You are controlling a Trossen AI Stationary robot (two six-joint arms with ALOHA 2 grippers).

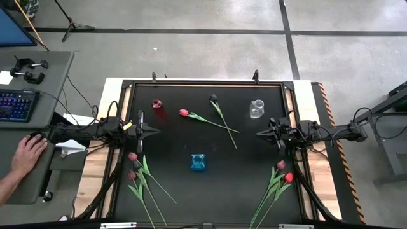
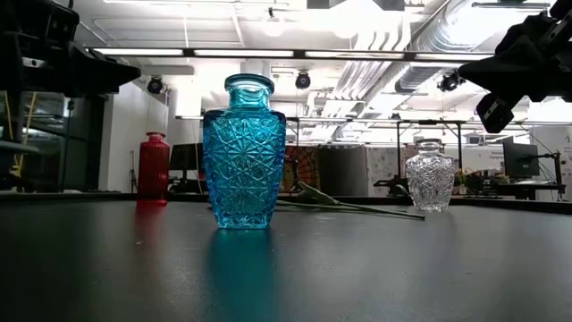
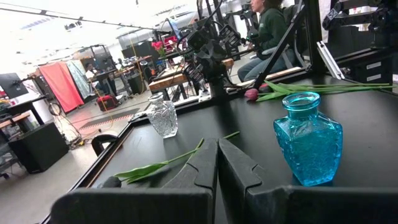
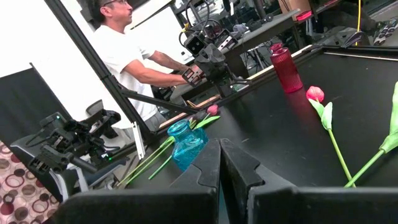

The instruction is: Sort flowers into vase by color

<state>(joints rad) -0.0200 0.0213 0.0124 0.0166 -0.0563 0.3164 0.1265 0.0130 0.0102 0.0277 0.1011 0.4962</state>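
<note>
Three vases stand on the black table: a red one [image 1: 158, 109], a blue one [image 1: 198, 162] and a clear glass one [image 1: 256, 109]. A red tulip [image 1: 184, 112] and a near-black tulip [image 1: 213, 98] lie crossed between them. Pink-maroon tulips [image 1: 132, 156] lie at the near left. A maroon tulip [image 1: 280, 166] and a red one [image 1: 289, 177] lie at the near right. My left gripper [image 1: 156, 131] hovers shut at the table's left, and my right gripper [image 1: 259, 133] hovers shut at its right. Neither holds anything.
A person's hand [image 1: 27, 152] rests on a side desk left of the table, beside a keyboard [image 1: 16, 105]. A person [image 4: 134, 56] stands beyond the table's left edge. The table has a raised frame [image 1: 203, 82] around it.
</note>
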